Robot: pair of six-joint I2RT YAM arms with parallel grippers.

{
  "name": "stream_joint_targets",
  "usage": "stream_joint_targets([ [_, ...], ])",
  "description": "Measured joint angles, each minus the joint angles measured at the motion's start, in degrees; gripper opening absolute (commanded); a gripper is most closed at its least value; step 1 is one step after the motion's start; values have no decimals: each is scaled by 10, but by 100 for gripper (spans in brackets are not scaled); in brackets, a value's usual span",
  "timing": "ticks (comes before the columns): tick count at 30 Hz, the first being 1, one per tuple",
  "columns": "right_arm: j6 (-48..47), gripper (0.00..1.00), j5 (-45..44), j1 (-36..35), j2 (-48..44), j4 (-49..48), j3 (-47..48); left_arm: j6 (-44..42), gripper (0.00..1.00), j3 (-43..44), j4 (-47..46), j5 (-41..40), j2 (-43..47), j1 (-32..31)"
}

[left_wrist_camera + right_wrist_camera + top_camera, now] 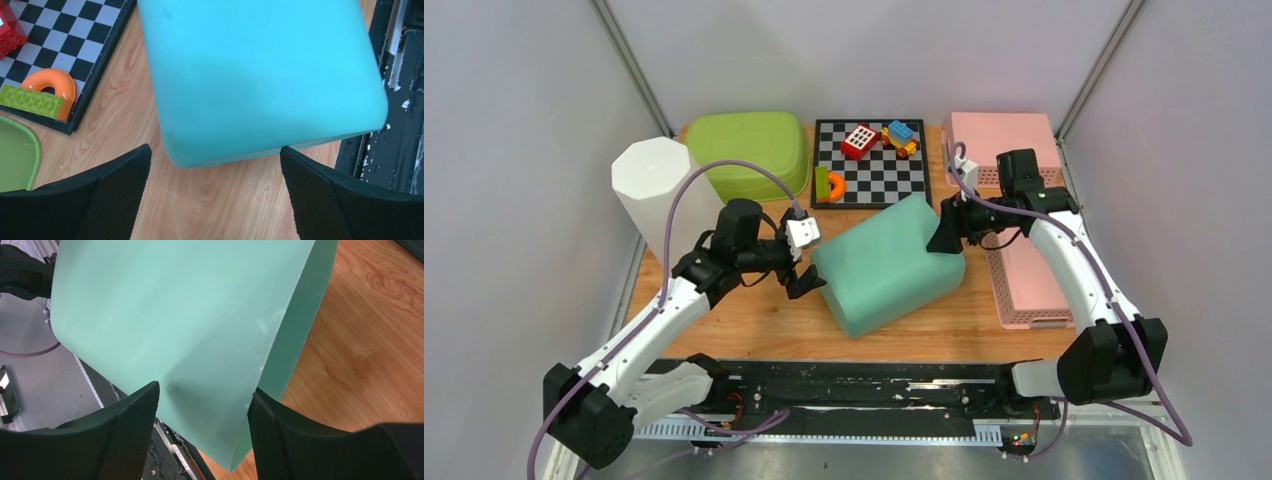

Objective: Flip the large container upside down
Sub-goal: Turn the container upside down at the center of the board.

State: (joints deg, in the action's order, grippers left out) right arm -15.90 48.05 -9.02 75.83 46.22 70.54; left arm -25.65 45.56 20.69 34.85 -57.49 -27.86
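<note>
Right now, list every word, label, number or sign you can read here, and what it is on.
None: no readable text shows in any view. The teal container, checkerboard, toy bricks, green tub and pink tray all look plain and unmarked.

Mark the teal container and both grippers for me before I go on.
teal container (884,265), top external view, middle of its broad upper face.
left gripper (215,151), left wrist view, midway between its fingertips.
right gripper (202,389), right wrist view, midway between its fingertips.
</note>
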Motion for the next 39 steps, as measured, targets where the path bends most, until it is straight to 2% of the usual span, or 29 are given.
stream_joint_targets([
  [16,10,69,11,-6,46,43,50,44,100,41,-11,20,-9,-1],
  [26,30,76,-61,-6,48,78,126,-54,100,59,66,-13,-3,-1],
  [39,54,80,-61,-6,78,94,150,-121,100,37,82,-36,-5,-1],
])
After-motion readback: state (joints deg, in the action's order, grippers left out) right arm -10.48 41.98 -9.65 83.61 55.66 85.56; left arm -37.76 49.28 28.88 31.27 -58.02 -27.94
